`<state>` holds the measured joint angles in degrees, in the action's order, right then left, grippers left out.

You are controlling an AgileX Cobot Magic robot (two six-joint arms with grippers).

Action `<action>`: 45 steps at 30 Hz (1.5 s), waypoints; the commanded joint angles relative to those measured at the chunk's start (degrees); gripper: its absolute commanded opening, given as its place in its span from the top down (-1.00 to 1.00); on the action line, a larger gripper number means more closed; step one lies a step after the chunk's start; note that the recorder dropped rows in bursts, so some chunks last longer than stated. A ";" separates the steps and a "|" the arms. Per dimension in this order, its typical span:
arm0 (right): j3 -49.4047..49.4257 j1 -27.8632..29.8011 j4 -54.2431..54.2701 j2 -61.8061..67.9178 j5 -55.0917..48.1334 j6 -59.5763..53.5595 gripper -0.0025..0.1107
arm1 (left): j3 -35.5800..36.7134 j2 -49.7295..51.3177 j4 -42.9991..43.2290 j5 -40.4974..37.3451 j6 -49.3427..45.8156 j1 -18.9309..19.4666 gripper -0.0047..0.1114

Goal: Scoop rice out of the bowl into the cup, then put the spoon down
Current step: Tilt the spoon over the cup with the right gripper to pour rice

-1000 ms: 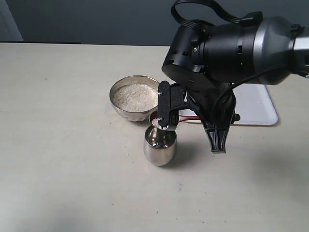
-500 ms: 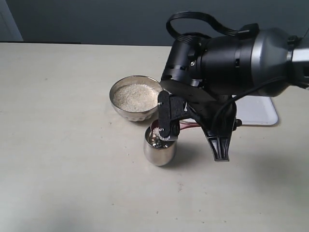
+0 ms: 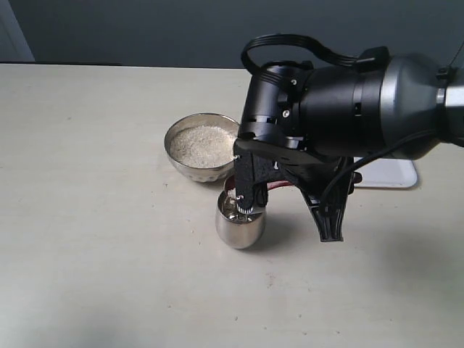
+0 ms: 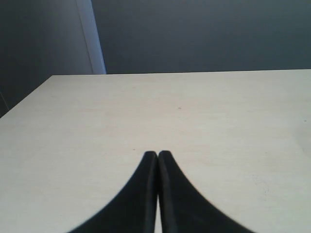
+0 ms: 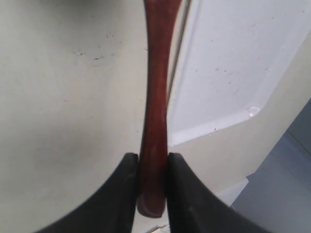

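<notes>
The bowl (image 3: 190,165) holds a mound of rice (image 3: 203,143) and stands just behind the cup (image 3: 241,223). My right gripper (image 3: 288,194) is shut on the spoon (image 5: 156,92), gripping the handle near its end between both fingers (image 5: 130,189). In the exterior view only a short stretch of the spoon's handle (image 3: 279,186) shows, and the head lies at the cup's mouth, mostly hidden by the gripper. What is inside the cup cannot be made out. My left gripper (image 4: 157,154) is shut with nothing in it, over bare table, outside the exterior view.
A flat white tray (image 3: 391,170) lies on the table behind the right arm and also shows under the spoon handle as the tray (image 5: 228,68). The bulky black right arm (image 3: 341,101) hangs over the bowl's right side and the cup.
The right arm has shifted left and rolled a little. The spoon end has come down from above the cup's rim to its mouth. Bowl and cup have not moved.
</notes>
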<state>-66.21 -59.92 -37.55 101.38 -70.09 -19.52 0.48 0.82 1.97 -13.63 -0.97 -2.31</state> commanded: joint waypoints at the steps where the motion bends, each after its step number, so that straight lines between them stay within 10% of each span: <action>1: 0.22 -0.13 -1.02 -0.55 0.13 1.29 0.97 | -0.48 -0.07 -0.11 0.32 0.41 -0.18 0.91; 45: 6.23 -4.11 -11.29 -0.55 0.13 15.32 0.97 | -0.48 -0.07 -0.11 0.32 0.41 -0.18 0.91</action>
<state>-60.17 -63.50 -46.67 101.38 -69.98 -4.72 0.48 0.82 1.97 -13.63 -0.97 -2.31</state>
